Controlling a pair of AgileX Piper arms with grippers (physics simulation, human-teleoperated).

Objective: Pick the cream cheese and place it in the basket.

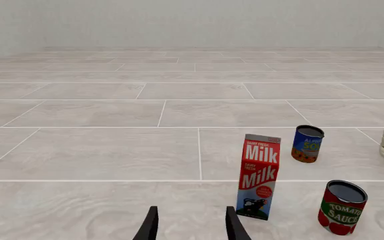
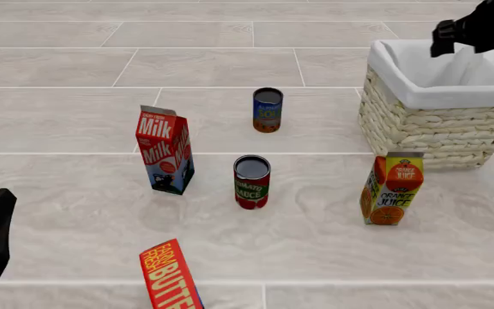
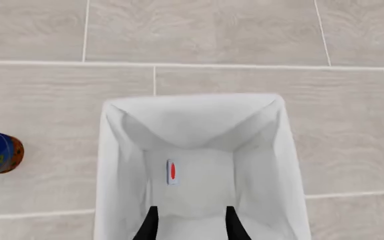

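Pale tiled flooring carries everything. My right gripper (image 3: 186, 222) hangs above the basket (image 2: 419, 125), fingers parted and empty; a small box on the liner inside, edge-on, is probably the cream cheese (image 3: 172, 172). Placement looks done, so next I'd lift clear. Left gripper (image 1: 190, 225) idles open.

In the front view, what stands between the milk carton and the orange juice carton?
The tomato sauce can stands between the milk carton and the orange juice carton; the front view shows it.
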